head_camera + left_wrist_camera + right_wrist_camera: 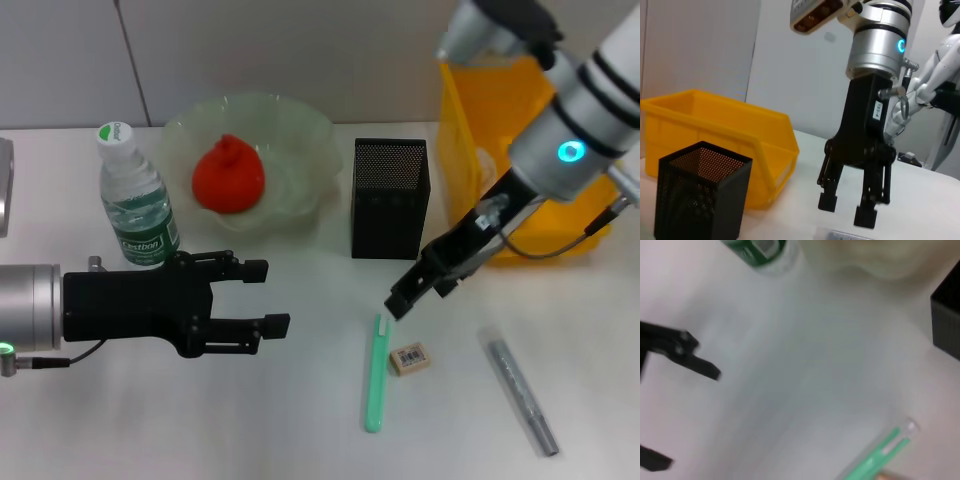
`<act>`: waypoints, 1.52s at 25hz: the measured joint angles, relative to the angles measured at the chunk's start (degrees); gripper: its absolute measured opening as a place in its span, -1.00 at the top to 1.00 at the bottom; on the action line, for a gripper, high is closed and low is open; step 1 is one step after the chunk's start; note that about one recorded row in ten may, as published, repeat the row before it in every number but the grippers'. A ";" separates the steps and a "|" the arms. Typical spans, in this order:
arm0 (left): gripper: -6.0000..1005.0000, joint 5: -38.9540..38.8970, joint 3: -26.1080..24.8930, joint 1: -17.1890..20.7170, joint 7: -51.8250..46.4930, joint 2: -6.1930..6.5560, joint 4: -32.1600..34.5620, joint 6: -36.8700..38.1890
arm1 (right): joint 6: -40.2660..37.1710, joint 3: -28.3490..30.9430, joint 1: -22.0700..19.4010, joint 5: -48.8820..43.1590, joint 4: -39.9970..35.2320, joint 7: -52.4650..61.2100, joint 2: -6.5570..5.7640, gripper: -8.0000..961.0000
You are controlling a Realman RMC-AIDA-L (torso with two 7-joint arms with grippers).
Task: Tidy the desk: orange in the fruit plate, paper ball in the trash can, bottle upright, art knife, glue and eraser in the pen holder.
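Note:
The orange [228, 175] lies in the pale-green fruit plate [305, 130]. To its left the bottle [135, 200] stands upright. In front of the black mesh pen holder [390, 198] lie the green art knife [377, 372], the beige eraser [410, 358] and the grey glue stick [520, 395]. My right gripper [408, 296] hangs open and empty just above the far end of the art knife; the left wrist view shows the right gripper [846, 208] with its jaws spread. My left gripper [265, 296] is open in front of the bottle. The paper ball is out of view.
The yellow trash can [505, 160] stands at the back right, beside the pen holder, behind my right arm. A grey object [4, 185] sits at the left edge. Bare white desk [250, 420] lies in front of my left gripper.

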 joint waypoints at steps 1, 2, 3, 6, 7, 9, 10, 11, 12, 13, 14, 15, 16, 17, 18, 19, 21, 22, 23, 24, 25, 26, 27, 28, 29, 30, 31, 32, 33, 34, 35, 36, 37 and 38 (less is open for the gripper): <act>-0.56 0.00 0.00 0.00 0.00 0.00 0.00 0.00 | 0.44 -0.70 1.01 -1.57 0.69 1.08 0.48 -0.73; -0.56 0.00 0.00 0.00 0.00 0.00 0.00 0.00 | 0.71 -1.28 1.82 -2.91 1.32 1.74 0.92 -0.73; -0.56 0.05 0.00 0.09 -0.60 0.44 0.33 -0.11 | 1.30 -1.63 2.69 -4.40 1.99 2.12 1.47 -0.73; -0.56 0.07 -0.05 0.29 -0.99 0.93 0.35 -0.30 | 3.68 -2.20 5.30 -8.39 4.02 2.47 3.30 -0.73; -0.56 0.08 -0.07 0.30 -1.14 1.06 0.36 -0.35 | 4.75 -2.42 6.12 -9.11 4.96 2.55 3.68 -0.73; -0.56 0.09 -0.08 0.33 -1.22 1.17 0.36 -0.38 | 6.55 -2.85 7.59 -9.27 7.23 2.64 3.89 -0.73; -0.56 0.11 -0.08 0.39 -1.45 1.29 0.36 -0.39 | 7.52 -3.03 8.40 -9.19 8.63 2.69 3.92 -0.73; -0.56 0.11 -0.08 0.39 -1.45 1.29 0.36 -0.39 | 8.24 -3.08 9.24 -9.18 10.08 2.71 3.93 -0.73; -0.56 0.12 -0.09 0.39 -1.62 1.31 0.37 -0.39 | 8.70 -3.24 9.98 -9.18 11.21 2.73 3.95 -0.73; -0.56 0.13 -0.09 0.40 -1.80 1.32 0.36 -0.38 | 8.98 -3.44 10.59 -9.17 12.08 2.74 3.96 -0.73; -0.56 0.15 -0.08 0.41 -1.90 1.33 0.36 -0.39 | 9.11 -3.97 11.12 -9.18 12.67 2.75 4.00 -0.73; -0.56 0.17 -0.09 0.41 -1.92 1.33 0.36 -0.39 | 9.18 -4.61 11.59 -9.18 13.14 2.75 4.06 -0.73; -0.56 0.19 -0.09 0.42 -1.92 1.32 0.37 -0.39 | 9.28 -5.38 11.94 -9.18 13.27 2.76 4.11 -0.73; -0.56 0.22 -0.09 0.44 -1.93 1.30 0.37 -0.38 | 9.44 -6.10 12.18 -9.17 13.37 2.75 4.17 -0.73; -0.56 0.23 -0.08 0.47 -1.94 1.27 0.34 -0.38 | 9.64 -6.79 12.41 -9.16 13.43 2.75 4.22 -0.73; -0.56 0.24 -0.08 0.50 -1.96 1.24 0.30 -0.39 | 9.91 -7.53 12.57 -9.10 13.54 2.49 4.25 -0.73; -0.56 0.24 -0.09 0.52 -1.99 1.15 0.21 -0.44 | 10.66 -9.94 12.71 -8.01 13.95 1.26 4.28 -0.73; -0.56 0.24 -0.09 0.53 -1.99 1.11 0.19 -0.53 | 11.36 -12.21 12.60 -6.52 14.14 0.33 4.29 -0.73; -0.56 0.24 -0.09 0.55 -1.99 1.07 0.14 -0.73 | 12.04 -14.40 12.40 -4.85 14.27 -0.53 4.29 -0.73; -0.56 0.24 -0.08 0.56 -1.99 1.03 0.10 -0.85 | 12.83 -16.79 12.19 -3.00 14.27 -1.30 4.30 -0.73; -0.56 0.24 -0.09 0.61 -2.00 0.96 0.04 -1.22 | 13.38 -18.92 12.02 -1.46 14.09 -2.47 4.31 -0.73; -0.56 0.24 -0.09 0.61 -2.00 0.96 0.04 -1.22 | 13.78 -20.43 11.91 -0.39 13.85 -3.52 4.31 -0.73; -0.56 0.24 -0.08 0.63 -1.99 0.93 0.02 -1.40 | 13.91 -21.75 11.77 0.12 13.33 -5.15 4.32 -0.73; -0.56 0.24 -0.05 0.63 -2.01 0.91 0.00 -1.55 | 13.88 -22.74 11.52 0.47 12.55 -7.34 4.32 -0.73; -0.56 0.22 -0.03 0.63 -2.07 0.88 -0.03 -1.74 | 13.61 -23.46 11.13 0.68 11.57 -10.03 4.33 -0.73; -0.56 0.15 -0.02 0.64 -2.21 0.86 -0.03 -1.83 | 13.04 -23.82 10.64 0.98 10.35 -12.74 4.33 -0.73; -0.56 0.01 -0.01 0.63 -2.50 0.83 -0.03 -1.93 | 12.26 -24.18 10.01 1.33 8.81 -16.26 4.33 -0.73; -0.56 -0.06 -0.02 0.62 -2.83 0.81 -0.03 -2.06 | 11.33 -24.39 9.22 1.84 6.75 -19.82 4.33 -0.73; -0.56 -0.09 -0.04 0.58 -3.10 0.79 -0.03 -2.17 | 10.06 -24.46 8.31 2.21 4.57 -23.76 4.32 -0.73; -0.56 -0.09 -0.05 0.53 -3.28 0.76 -0.06 -2.43 | 9.15 -24.47 7.64 2.49 2.73 -26.97 4.28 -0.73; -0.56 -0.09 -0.06 0.52 -3.35 0.75 -0.09 -2.67 | 7.82 -24.54 7.00 2.68 0.87 -30.76 4.23 -0.73; -0.56 -0.09 -0.06 0.54 -3.30 0.74 -0.12 -2.91 | 6.92 -24.67 6.59 2.75 -0.55 -34.67 4.22 -0.73; -0.56 -0.11 -0.07 0.60 -3.21 0.73 -0.13 -3.09 | 6.12 -24.88 6.35 2.76 -1.55 -38.42 4.22 -0.73; -0.56 -0.21 -0.08 0.71 -3.11 0.68 -0.04 -3.28 | 5.70 -25.33 6.29 2.76 -2.32 -41.81 4.25 -0.73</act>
